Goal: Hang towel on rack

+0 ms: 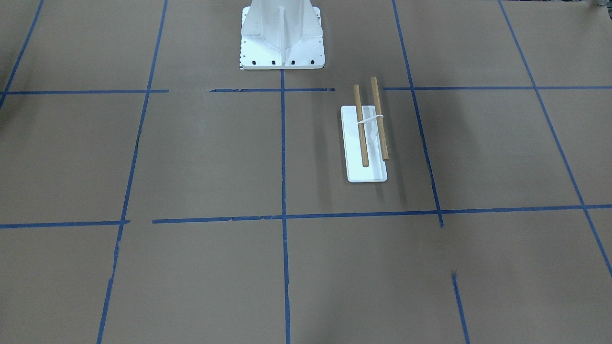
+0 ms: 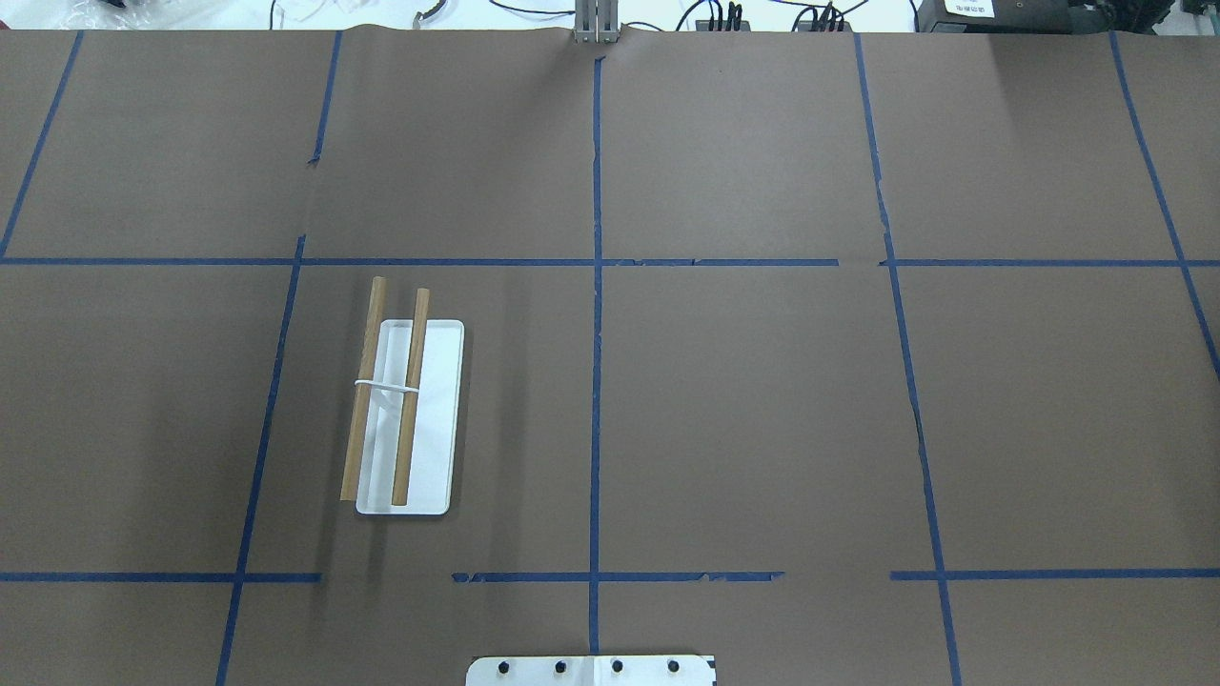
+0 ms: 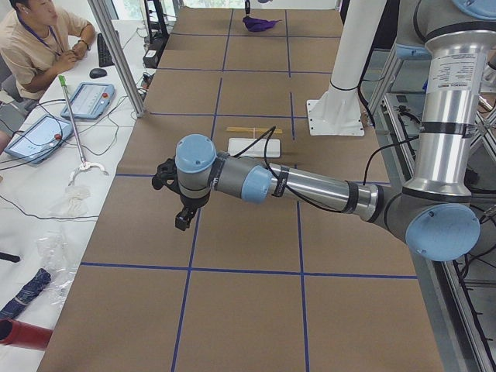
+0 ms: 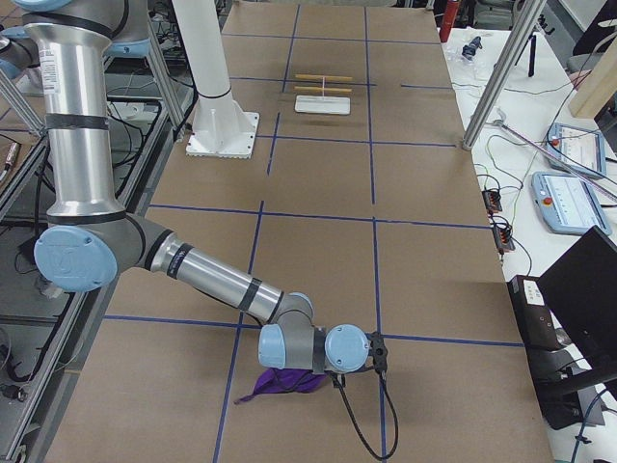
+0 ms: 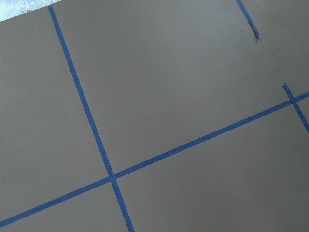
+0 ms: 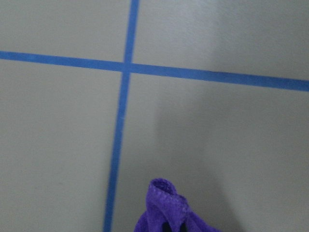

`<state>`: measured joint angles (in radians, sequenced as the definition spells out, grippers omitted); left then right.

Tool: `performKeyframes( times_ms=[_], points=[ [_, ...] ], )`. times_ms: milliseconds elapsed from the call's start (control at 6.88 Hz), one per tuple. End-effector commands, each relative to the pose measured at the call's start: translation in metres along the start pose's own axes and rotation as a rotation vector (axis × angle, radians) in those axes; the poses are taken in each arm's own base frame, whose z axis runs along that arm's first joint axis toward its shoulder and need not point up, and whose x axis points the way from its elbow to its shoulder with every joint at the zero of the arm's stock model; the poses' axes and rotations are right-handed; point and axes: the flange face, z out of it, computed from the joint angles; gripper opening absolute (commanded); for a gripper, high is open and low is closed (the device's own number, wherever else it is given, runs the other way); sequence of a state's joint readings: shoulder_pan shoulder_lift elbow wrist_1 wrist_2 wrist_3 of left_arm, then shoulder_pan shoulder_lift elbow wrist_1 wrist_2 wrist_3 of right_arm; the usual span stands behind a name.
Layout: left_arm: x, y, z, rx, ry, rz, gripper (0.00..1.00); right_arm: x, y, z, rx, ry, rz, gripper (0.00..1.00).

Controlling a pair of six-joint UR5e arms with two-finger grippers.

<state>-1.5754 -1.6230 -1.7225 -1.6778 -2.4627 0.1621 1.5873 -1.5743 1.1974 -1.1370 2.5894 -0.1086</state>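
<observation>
The rack (image 2: pixel 434 419) stands left of centre in the overhead view: a flat white base, a thin white upright and two parallel wooden dowels (image 2: pixel 410 400). It also shows in the front view (image 1: pixel 368 174) and both side views (image 3: pixel 252 147) (image 4: pixel 323 106). The purple towel (image 4: pixel 280 383) is held crumpled in my right gripper at the robot's far right, also seen in the right wrist view (image 6: pixel 166 208). My right gripper (image 4: pixel 307 376) is low, right at the towel, largely hidden by its wrist; it is closed on the towel. My left gripper (image 3: pixel 182 223) hangs above bare table near the left end; I cannot tell its state.
The large white bolted pedestal (image 1: pixel 282 48) stands at the table's robot side, near the rack. Blue tape lines (image 2: pixel 596 381) grid the brown table cover. An operator (image 3: pixel 39 39) sits beyond the far edge by a side table with control pendants (image 3: pixel 85 99) and cables.
</observation>
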Motion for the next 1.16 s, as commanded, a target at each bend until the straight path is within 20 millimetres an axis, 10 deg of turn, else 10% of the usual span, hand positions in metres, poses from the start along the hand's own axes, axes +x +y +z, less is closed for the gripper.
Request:
performKeyframes(
  times_ms=[0,582,1018],
  points=[
    [-0.004,0.005,0.010,-0.004,0.080,-0.015,1.00,-0.088,-0.017,-0.045,0.086,-0.101,0.028,0.00],
    [0.018,-0.009,0.001,0.034,0.170,-0.186,1.00,-0.456,-0.127,-0.076,0.021,-0.291,0.218,0.00],
    [0.117,-0.041,0.041,0.058,0.304,-0.386,1.00,-0.736,-0.144,-0.029,0.024,-0.389,0.326,0.00]
  ],
)
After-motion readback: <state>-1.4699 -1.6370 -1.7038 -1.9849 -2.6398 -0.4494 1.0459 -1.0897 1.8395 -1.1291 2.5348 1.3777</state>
